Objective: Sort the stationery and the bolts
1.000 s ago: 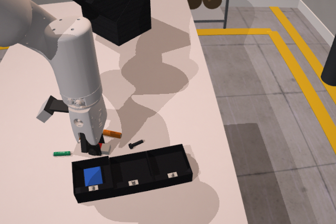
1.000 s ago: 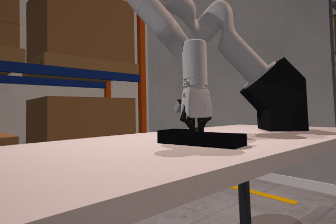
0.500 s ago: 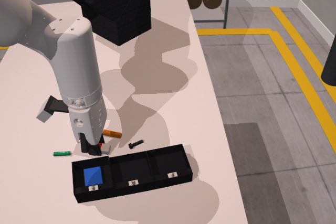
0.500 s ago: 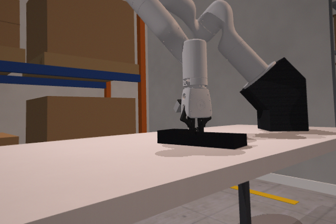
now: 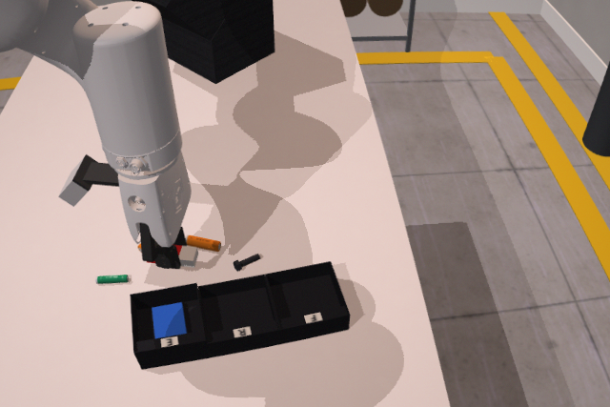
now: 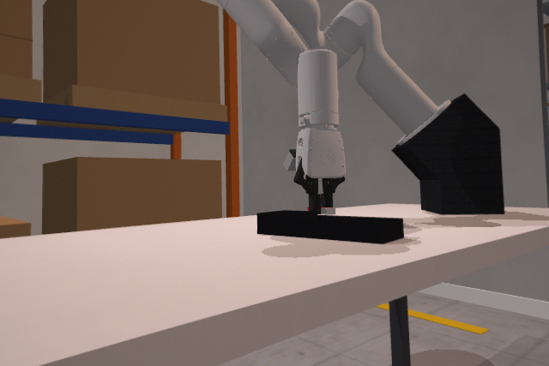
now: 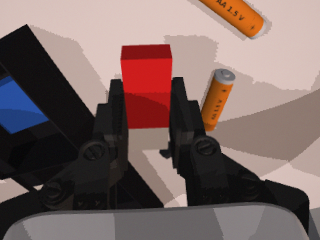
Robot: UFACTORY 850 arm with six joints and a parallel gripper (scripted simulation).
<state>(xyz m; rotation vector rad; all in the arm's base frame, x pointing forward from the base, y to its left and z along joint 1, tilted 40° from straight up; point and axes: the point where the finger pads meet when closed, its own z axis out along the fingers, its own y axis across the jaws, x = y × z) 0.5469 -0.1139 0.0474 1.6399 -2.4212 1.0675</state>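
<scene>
My gripper [image 5: 160, 259] [image 6: 321, 209] [image 7: 147, 98] is shut on a red and white block [image 5: 189, 257] [image 6: 328, 210] [image 7: 147, 90], which looks like an eraser. It holds the block just above the table, behind the bins. A blue square pad [image 5: 169, 319] [image 7: 17, 107] lies in the bin marked E [image 5: 162, 356]. The bin marked R [image 5: 241, 341] stands beside it and looks empty. A black bolt [image 5: 248, 261] lies on the table behind bin R; its head shows between the fingers in the wrist view [image 7: 165, 153].
A third bin [image 5: 320, 327] adjoins bin R and looks empty. A green battery [image 5: 111, 278] lies left of my gripper. An orange battery [image 5: 203, 242] lies just behind the block. The wrist view shows two orange batteries, a near one [image 7: 218, 100] and another [image 7: 235, 15] farther up. The black robot base [image 5: 216, 43] stands behind.
</scene>
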